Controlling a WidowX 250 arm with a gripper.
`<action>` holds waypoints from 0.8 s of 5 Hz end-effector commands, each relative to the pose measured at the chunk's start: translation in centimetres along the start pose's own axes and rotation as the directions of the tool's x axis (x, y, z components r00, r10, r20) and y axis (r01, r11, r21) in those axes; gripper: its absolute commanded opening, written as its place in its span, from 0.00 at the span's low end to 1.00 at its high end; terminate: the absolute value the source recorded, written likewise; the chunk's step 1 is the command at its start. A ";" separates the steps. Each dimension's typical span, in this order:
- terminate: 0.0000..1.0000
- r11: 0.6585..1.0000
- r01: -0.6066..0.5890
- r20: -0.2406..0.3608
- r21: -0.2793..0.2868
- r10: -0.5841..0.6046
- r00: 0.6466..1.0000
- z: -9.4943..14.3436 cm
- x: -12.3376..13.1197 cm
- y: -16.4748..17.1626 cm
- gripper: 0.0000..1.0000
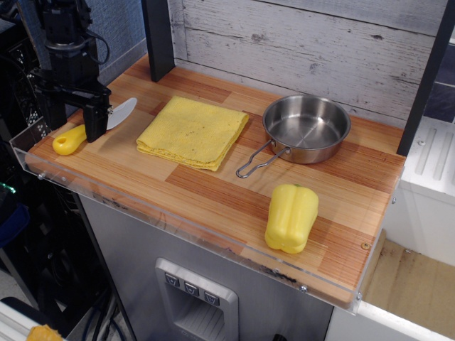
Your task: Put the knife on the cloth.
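The knife [69, 140] lies at the far left of the wooden table, with its yellow handle toward the front left and its grey blade pointing back right. My black gripper [75, 122] is open and low over the knife. One finger [96, 122] stands at the joint of handle and blade, and the other is beyond the handle on the left. Whether the fingers touch the knife cannot be told. The yellow folded cloth [192, 131] lies flat just right of the knife, with nothing on it.
A steel pan [307, 128] with a wire handle stands right of the cloth. A yellow bell pepper [290, 217] lies near the front right. A clear plastic lip [142, 202] runs along the table's front and left edges. A dark post [158, 35] stands at the back left.
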State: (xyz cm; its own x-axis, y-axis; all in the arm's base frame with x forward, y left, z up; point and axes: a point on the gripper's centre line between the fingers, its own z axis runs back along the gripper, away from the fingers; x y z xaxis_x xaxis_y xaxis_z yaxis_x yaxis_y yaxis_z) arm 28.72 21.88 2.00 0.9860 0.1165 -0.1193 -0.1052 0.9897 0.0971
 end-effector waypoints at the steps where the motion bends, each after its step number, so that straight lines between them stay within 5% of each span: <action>1: 0.00 0.999 -0.020 -0.013 0.045 0.020 1.000 -0.2 -0.3 1.1 1.00; 2: 0.00 0.998 -0.031 -0.014 0.063 0.032 0.999 -0.4 -0.3 0.8 0.00; 4: 0.00 0.996 -0.016 0.029 0.091 0.013 0.999 0.7 -0.6 0.1 0.00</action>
State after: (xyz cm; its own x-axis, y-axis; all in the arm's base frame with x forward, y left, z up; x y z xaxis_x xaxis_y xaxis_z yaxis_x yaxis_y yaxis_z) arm 28.16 21.47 1.09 0.9839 0.1255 -0.1270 -0.1037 0.9807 0.1655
